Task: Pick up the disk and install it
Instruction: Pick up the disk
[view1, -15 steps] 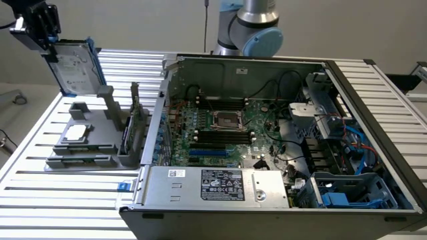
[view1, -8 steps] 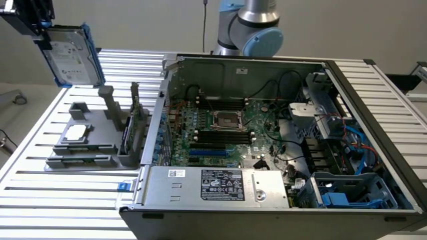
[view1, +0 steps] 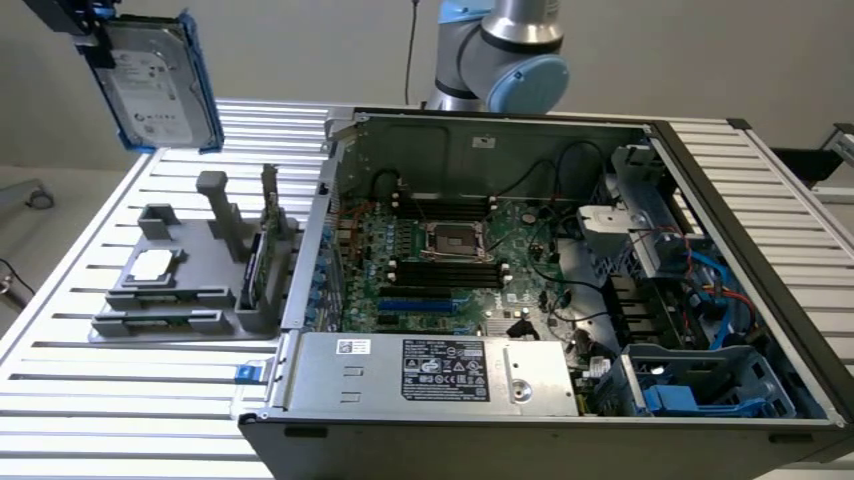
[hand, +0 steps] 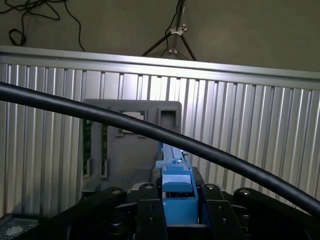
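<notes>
The black fingers (hand: 150, 217) are clamped on either side of the disk (view1: 154, 85), a flat rectangular silver-grey metal hard drive with a white label, framed by a bright blue plastic carrier. It hangs in the air, nearly upright, at the exterior view's left, above the ribbed aluminium surface (view1: 80, 400) and the grey plastic holder (view1: 187, 300). The open silver computer case (view1: 534, 250) lies toward the exterior view's right, apart from the disk. A thick black cable (hand: 125, 123) crosses the wrist view.
</notes>
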